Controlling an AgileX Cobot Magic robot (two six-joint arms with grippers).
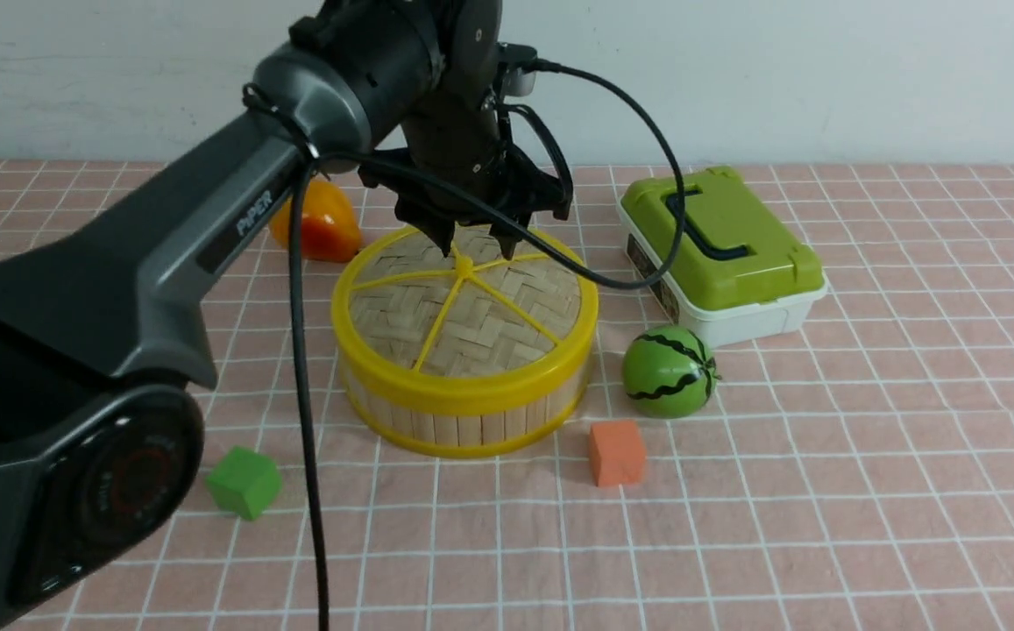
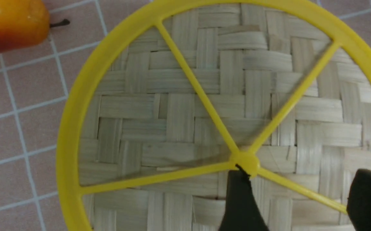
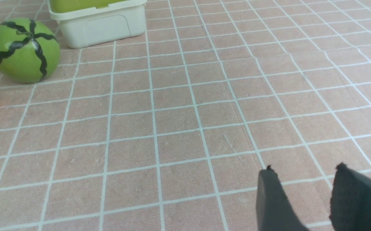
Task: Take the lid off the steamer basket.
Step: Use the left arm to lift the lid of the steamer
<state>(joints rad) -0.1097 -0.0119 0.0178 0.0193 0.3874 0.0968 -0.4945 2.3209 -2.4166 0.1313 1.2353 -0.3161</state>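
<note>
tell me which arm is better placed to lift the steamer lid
Left. The left tool is open at the hub of the lid on the steamer basket; the right tool is over tablecloth, away from both.

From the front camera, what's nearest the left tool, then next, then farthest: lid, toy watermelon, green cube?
1. lid, right beneath the left tool.
2. toy watermelon, on the right.
3. green cube, front left.

lid: woven bamboo disc, yellow rim, five yellow spokes, seated flat on basket | basket: round, upright bamboo slats, yellow rims, upright, mid front view
</note>
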